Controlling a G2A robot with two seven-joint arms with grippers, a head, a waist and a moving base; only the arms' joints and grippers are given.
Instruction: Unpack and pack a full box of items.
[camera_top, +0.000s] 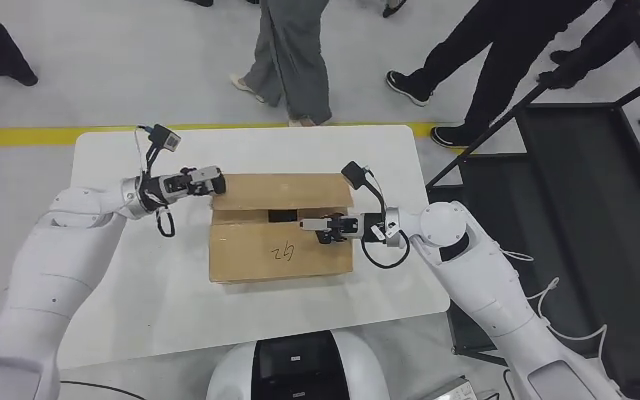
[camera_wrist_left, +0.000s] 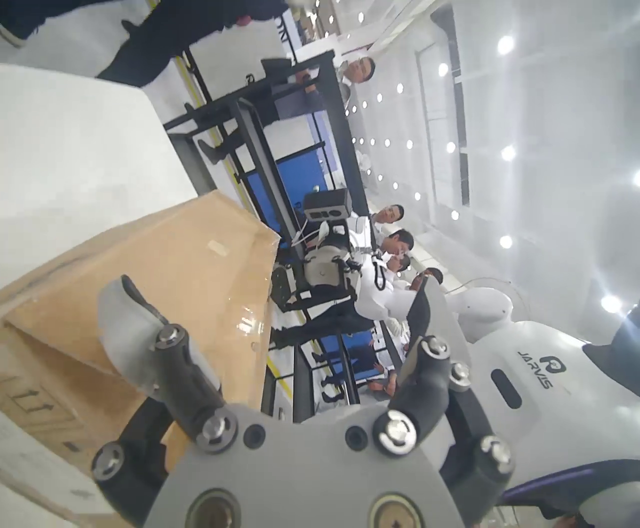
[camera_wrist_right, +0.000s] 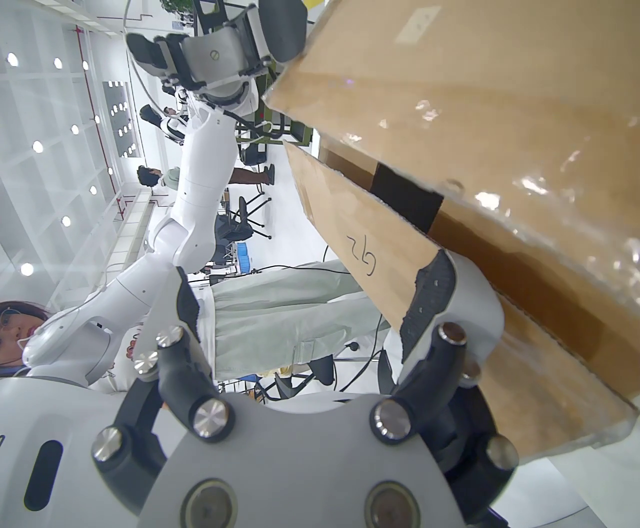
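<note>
A brown cardboard box (camera_top: 280, 245) stands in the middle of the white table (camera_top: 120, 300). Its two top flaps lie nearly closed, with a narrow gap (camera_top: 285, 213) between them that shows something dark (camera_wrist_right: 405, 195) inside. My left gripper (camera_top: 215, 183) is open at the box's far left corner, one finger (camera_wrist_left: 130, 320) against the far flap (camera_wrist_left: 190, 260). My right gripper (camera_top: 316, 226) is open over the near flap (camera_wrist_right: 370, 240), which bears handwriting, and one finger (camera_wrist_right: 435, 290) touches that flap's edge by the gap.
A black metal rack (camera_top: 560, 190) stands close off the table's right side. A yellow floor line (camera_top: 40, 135) runs behind the table, and people walk beyond it. Bare tabletop lies to the left of the box and in front of it.
</note>
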